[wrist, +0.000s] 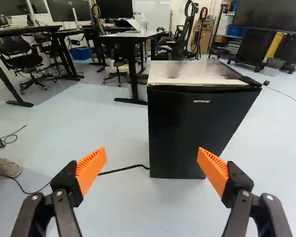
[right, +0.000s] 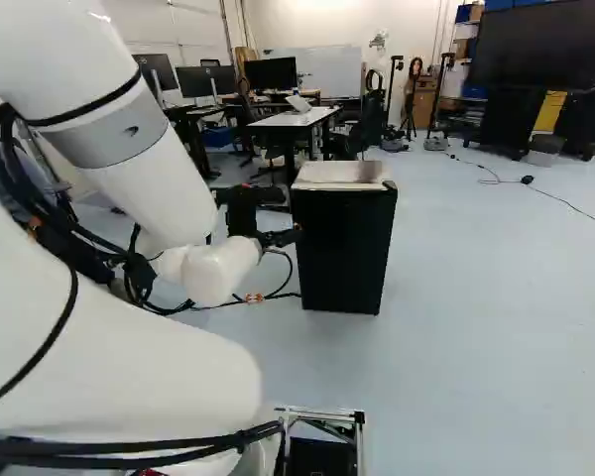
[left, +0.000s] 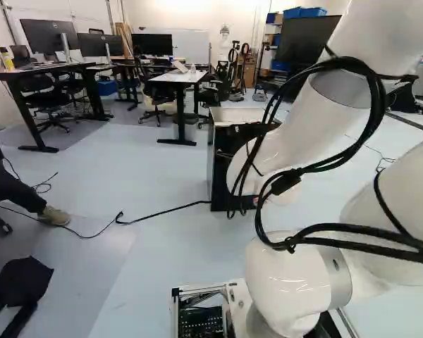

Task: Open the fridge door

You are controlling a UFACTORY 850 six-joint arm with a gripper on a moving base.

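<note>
Compact fridge (right: 342,176), a black box with a pale, brown-smudged top, standing upright on the pale floor (wrist: 118,212). Its door (wrist: 195,128) is flat and black (small light lettering marks the upper part), appears closed against the cabinet, and faces the wrist camera, its front slightly oblique.
</note>
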